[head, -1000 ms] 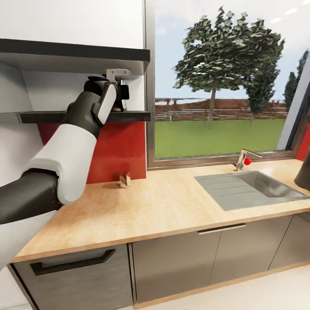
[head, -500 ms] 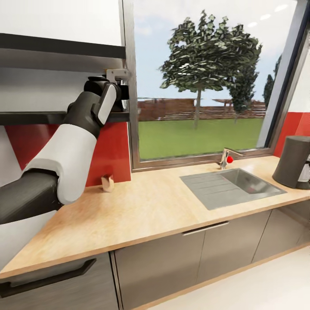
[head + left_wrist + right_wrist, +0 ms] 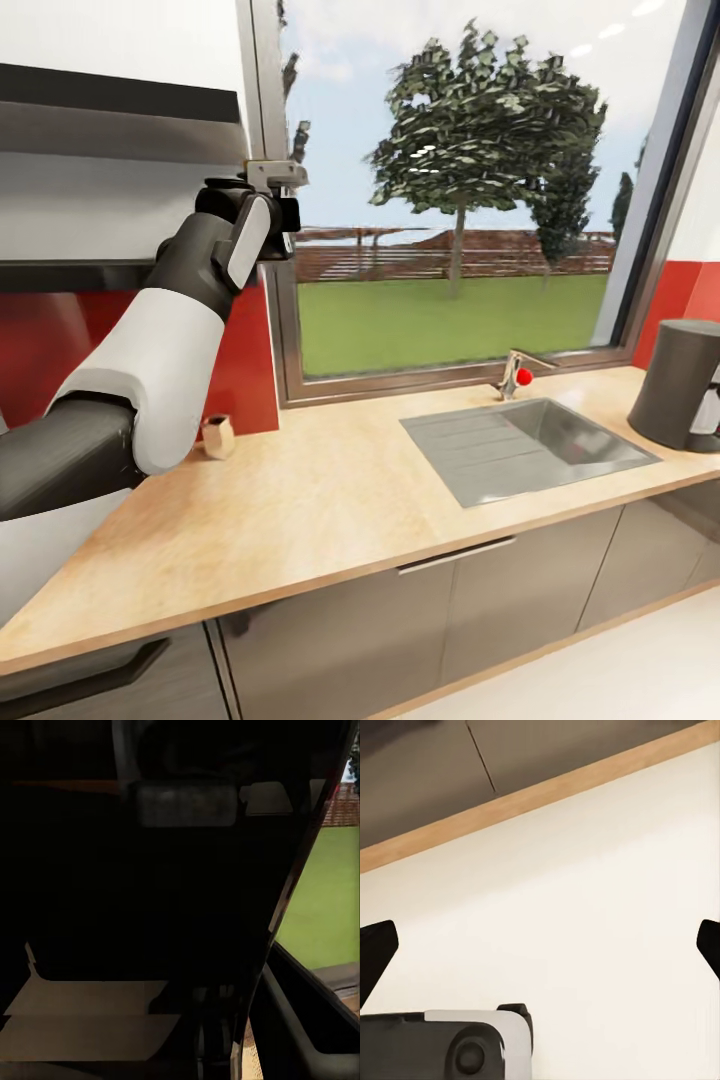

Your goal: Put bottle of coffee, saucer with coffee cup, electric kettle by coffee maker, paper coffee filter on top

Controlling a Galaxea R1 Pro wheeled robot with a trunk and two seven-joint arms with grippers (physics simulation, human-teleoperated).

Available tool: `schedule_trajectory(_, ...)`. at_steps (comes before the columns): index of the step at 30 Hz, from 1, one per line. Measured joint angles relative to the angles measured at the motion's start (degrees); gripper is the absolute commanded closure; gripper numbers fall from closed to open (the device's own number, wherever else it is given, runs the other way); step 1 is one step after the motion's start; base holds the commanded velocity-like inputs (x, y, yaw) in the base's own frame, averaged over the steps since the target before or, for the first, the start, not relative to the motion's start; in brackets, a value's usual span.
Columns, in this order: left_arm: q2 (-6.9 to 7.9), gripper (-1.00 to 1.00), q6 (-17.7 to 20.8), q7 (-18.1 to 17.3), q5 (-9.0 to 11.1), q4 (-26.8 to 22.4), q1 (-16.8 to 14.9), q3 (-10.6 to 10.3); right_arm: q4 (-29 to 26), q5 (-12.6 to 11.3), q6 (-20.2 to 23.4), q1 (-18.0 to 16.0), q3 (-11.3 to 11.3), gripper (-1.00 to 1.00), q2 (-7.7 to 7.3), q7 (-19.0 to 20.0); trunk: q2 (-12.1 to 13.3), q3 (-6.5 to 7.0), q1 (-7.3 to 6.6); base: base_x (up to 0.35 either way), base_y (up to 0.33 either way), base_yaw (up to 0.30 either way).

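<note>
Carrying toward coffee maker [image 3: 678,385] | left gripper [image 3: 283,215] grip can't be told | load could be dropped if jolted

Bright daylight floods the head view through the window [image 3: 450,200] at twelve o'clock, leaving soft shadows. The left wrist view is nearly black; the right wrist view is evenly lit, slightly soft.

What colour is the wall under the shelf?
Red, a glossy panel behind the kitchen countertop; the head view shows it best.
</note>
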Motion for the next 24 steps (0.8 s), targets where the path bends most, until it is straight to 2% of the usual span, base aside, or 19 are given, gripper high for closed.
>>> schedule_trajectory(9, 0.00, 1.00, 0.00, -0.08, 0.08, 0.20, 0.00, -0.26, 0.00, 0.00, 0.00, 0.00, 0.02, -1.00, -0.02, 0.01, 0.00, 0.00, 0.00, 0.178, -0.258, -0.001)
schedule_trajectory(16, 0.00, 1.00, 0.01, -0.40, 0.46, 0.39, -0.01, -0.25, -0.02, 0.01, 0.02, 0.00, 0.07, -1.00, 0.01, 0.05, 0.00, 0.00, 0.02, 0.068, -0.110, -0.185)
schedule_trajectory(17, 0.00, 1.00, -0.04, -1.52, 2.31, 0.80, 0.00, -0.26, -0.02, -0.01, 0.03, 0.00, 0.08, -1.00, 0.02, 0.03, 0.01, 0.00, 0.02, 0.011, -0.017, -0.242)
schedule_trajectory(19, 0.00, 1.00, -0.03, -2.83, 3.71, 1.14, 0.01, -0.24, -0.02, 0.00, 0.03, 0.00, 0.08, -1.00, 0.03, 0.01, 0.00, 0.00, 0.02, 0.007, -0.011, -0.245)
schedule_trajectory(20, 0.00, 1.00, -0.10, -4.48, 5.82, 1.40, 0.04, -0.26, -0.02, -0.01, 0.03, 0.00, 0.09, -1.00, 0.04, 0.01, 0.01, 0.00, 0.02, 0.004, -0.007, -0.241)
schedule_trajectory(21, 0.00, 1.00, -0.09, -5.50, 6.31, 1.50, 0.06, -0.23, -0.02, 0.00, 0.03, 0.00, 0.08, -1.00, 0.04, 0.01, 0.00, 0.00, 0.02, 0.003, -0.004, -0.187)
schedule_trajectory(22, 0.00, 1.00, -0.16, -8.01, 8.25, 1.59, 0.12, -0.39, -0.02, -0.01, 0.03, 0.00, 0.09, -1.00, 0.05, 0.00, 0.00, 0.00, 0.02, 0.002, -0.004, -0.150)
schedule_trajectory(23, 0.00, 1.00, -0.14, -9.44, 8.39, 1.63, 0.16, -0.43, -0.02, 0.00, 0.02, 0.00, 0.08, -1.00, 0.05, 0.00, 0.00, 0.00, 0.02, 0.001, -0.002, -0.096)
schedule_trajectory(24, 0.00, 1.00, -0.15, -12.67, 9.82, 1.67, 0.26, -0.55, -0.02, -0.01, 0.02, 0.00, 0.09, -1.00, 0.05, 0.00, 0.00, 0.00, 0.02, 0.001, -0.002, -0.077)
